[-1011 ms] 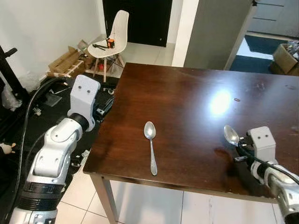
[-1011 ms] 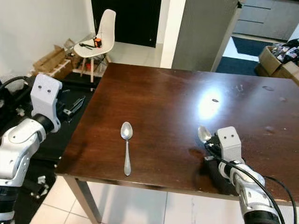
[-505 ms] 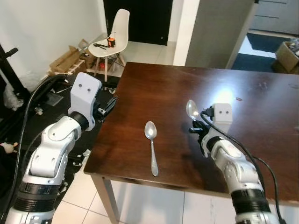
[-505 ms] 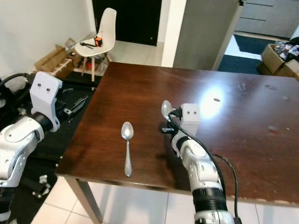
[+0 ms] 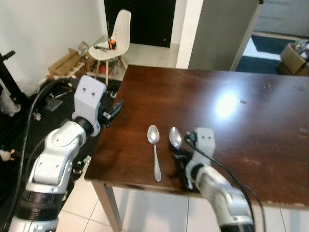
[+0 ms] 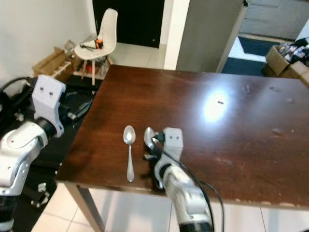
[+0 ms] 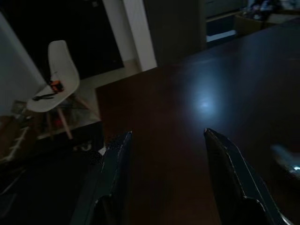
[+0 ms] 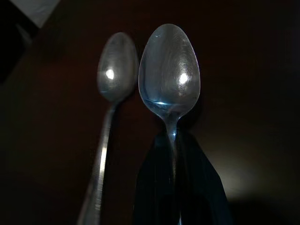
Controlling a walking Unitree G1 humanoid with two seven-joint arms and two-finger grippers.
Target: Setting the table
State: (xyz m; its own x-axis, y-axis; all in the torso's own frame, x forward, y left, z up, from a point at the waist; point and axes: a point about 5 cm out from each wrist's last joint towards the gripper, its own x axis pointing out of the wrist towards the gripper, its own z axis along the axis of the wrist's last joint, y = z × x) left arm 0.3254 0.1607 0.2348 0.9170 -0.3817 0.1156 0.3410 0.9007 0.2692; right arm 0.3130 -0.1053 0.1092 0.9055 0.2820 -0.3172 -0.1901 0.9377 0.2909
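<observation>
— Right gripper (image 5: 182, 153)?
— Clamped on held spoon (image 5: 175, 137), just at three o'clock of laid spoon (image 5: 154, 151), near table (image 5: 251, 130) front edge.
— Left gripper (image 7: 165, 173)?
— Gaping, empty.
— Risk?
— Bowls clinking; lowering crooked could nudge laid spoon askew.

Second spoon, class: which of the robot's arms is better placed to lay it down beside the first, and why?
Right. The right gripper already clamps the second spoon by its handle, just beside the first spoon near the table edge. The left gripper is open and empty, off the table's side.
</observation>
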